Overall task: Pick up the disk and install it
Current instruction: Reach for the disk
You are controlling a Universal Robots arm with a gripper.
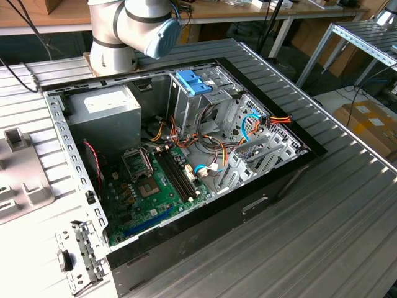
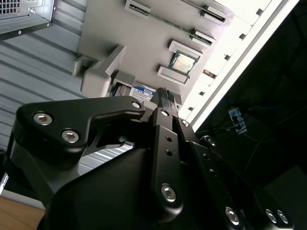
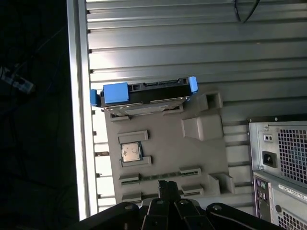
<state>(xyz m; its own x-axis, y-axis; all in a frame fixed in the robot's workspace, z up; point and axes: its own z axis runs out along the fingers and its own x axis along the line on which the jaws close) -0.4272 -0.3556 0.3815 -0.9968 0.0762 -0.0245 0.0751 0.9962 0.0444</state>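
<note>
So the gripper (image 3: 168,186) has its fingers pinched together with nothing between them, hanging over the near end of the grey fixture plate (image 3: 163,139) that lies on the ribbed metal table (image 3: 192,43). The disk (image 3: 144,93) is well ahead of the fingertips, sitting along the plate's far edge. It's a grey drive body in a black carrier, and the bigger blue tab (image 3: 115,92) is at the end nearer the table's bright edge rail (image 3: 79,120). Between the fingers and the disk there's a CPU chip (image 3: 130,152) parked in its own little pocket on the plate. Off to the side of the fingers, away from that rail, is the back of the PC case (image 3: 280,163). In the exterior view that case lies open, with the motherboard (image 1: 152,186) showing and a blue bracket (image 1: 193,82) on top of the drive cage (image 1: 186,108).
</note>
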